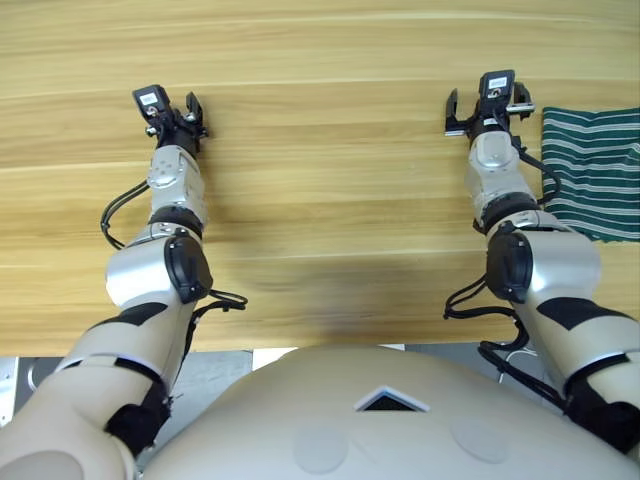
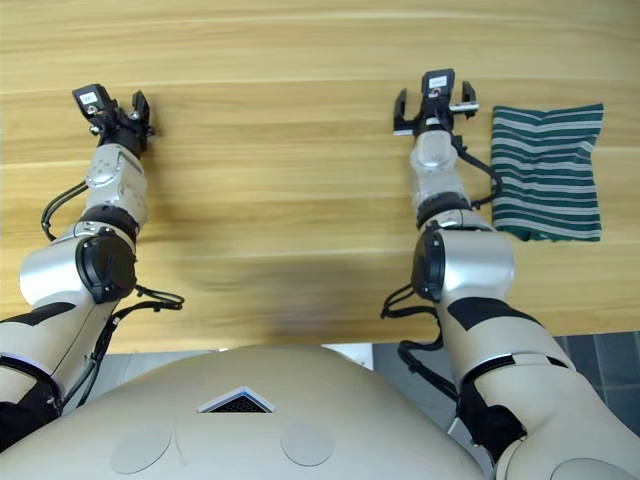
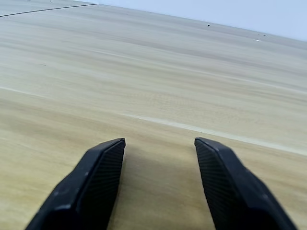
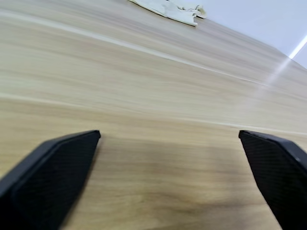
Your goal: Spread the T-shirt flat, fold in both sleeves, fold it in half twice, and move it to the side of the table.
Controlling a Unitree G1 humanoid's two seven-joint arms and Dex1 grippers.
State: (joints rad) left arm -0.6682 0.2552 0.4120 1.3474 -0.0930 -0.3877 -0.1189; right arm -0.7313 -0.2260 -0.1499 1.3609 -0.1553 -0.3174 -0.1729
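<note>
The T-shirt (image 2: 548, 172), green with thin white stripes, lies folded into a small rectangle at the right side of the wooden table (image 1: 330, 200). My right gripper (image 2: 433, 100) hovers just left of it, apart from the cloth, open with nothing between its fingers (image 4: 57, 172). On the left part of the table my left gripper (image 1: 172, 108) is also open and empty. The left wrist view has its two black fingers (image 3: 96, 182) spread over bare wood.
A crumpled white cloth (image 4: 168, 7) lies far off on the table beyond the right gripper. The table's near edge (image 1: 330, 345) runs just in front of my body. Bare wood stretches between the two grippers.
</note>
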